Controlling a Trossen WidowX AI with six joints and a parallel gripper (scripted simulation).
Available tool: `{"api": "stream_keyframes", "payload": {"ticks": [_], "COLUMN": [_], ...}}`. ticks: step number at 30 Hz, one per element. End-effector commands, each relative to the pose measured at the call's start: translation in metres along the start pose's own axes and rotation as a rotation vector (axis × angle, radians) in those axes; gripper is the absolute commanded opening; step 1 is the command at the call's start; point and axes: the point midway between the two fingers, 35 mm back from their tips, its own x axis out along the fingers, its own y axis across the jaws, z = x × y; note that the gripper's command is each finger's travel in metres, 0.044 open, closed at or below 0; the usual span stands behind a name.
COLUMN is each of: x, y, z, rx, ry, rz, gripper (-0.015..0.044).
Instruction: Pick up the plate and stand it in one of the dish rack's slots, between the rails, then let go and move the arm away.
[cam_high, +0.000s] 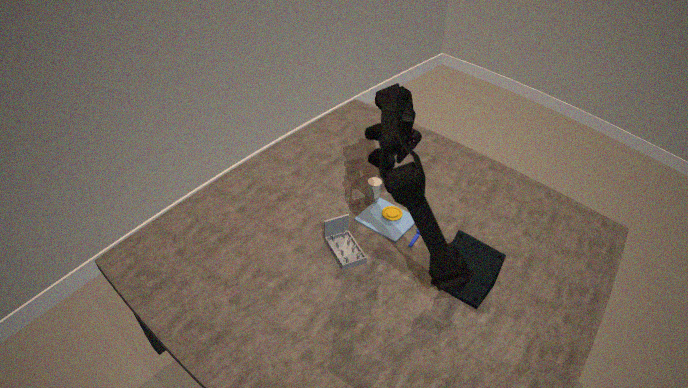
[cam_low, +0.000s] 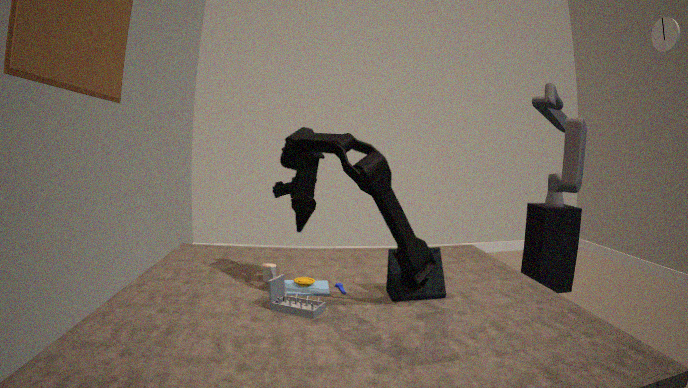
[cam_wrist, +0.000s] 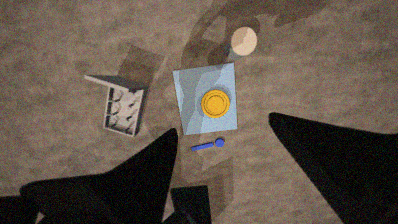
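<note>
A yellow plate (cam_high: 392, 213) (cam_low: 304, 281) (cam_wrist: 215, 104) lies flat on a light blue mat (cam_high: 372, 221) (cam_low: 321, 288) (cam_wrist: 197, 82) on the table. A small grey dish rack (cam_high: 336, 226) (cam_low: 276, 287) (cam_wrist: 117, 81) with rails stands just left of the mat. My gripper (cam_high: 382, 147) (cam_low: 300, 226) (cam_wrist: 221, 125) is open and empty. It hangs high above the mat, fingers pointing down, with the plate between the fingertips in the wrist view.
A beige cup (cam_high: 374, 186) (cam_low: 269, 270) (cam_wrist: 244, 41) stands behind the mat. A blue spoon (cam_high: 414, 238) (cam_low: 340, 287) (cam_wrist: 205, 146) lies between the mat and my arm's black base (cam_high: 480, 270) (cam_low: 417, 280). A grey second arm on a black pedestal (cam_low: 552, 245) stands far right.
</note>
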Motion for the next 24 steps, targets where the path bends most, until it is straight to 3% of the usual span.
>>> {"api": "stream_keyframes", "payload": {"ticks": [1, 6, 13, 24], "x": [-0.003, 0.007, 0.106, 0.115], "y": [-0.007, -0.008, -0.006, -0.007], "z": [-0.015, -0.015, -0.031, -0.03], "rx": [0.003, 0.006, 0.035, 0.036], "ry": [0.008, 0.021, 0.138, 0.141], "rz": [0.049, 0.049, 0.041, 0.041], "gripper": [0.04, 0.04, 0.04, 0.04]}}
